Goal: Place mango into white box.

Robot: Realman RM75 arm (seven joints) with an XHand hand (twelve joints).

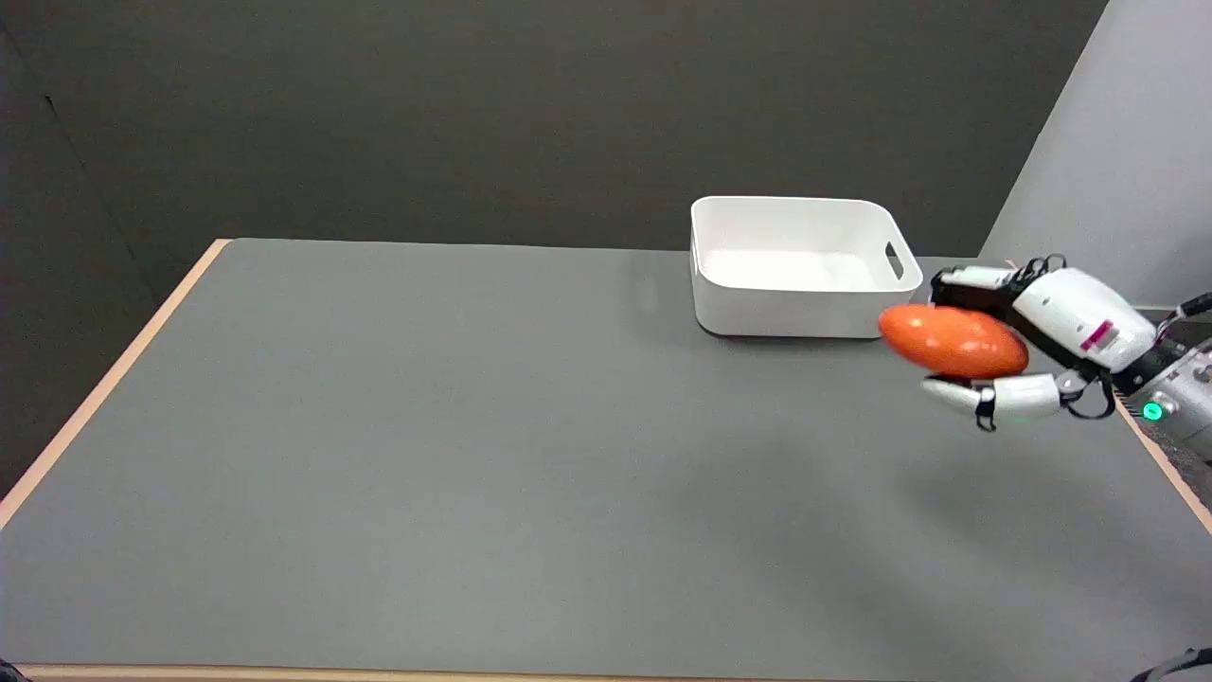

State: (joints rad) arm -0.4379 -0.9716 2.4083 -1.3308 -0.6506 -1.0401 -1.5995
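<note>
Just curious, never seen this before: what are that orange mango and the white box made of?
The mango in the right hand looks like smooth plastic or rubber: even orange, soft sheen; real fruit can't be excluded. The white box looks like matte moulded plastic: rounded corners, cut-out handle.

A table (473,455) fills the view. A box (748,303) stands on it at the back, right of centre. A mango (952,341) is held above the table in the right hand (1032,346), just right of and nearer than the box, not inside it.
</note>
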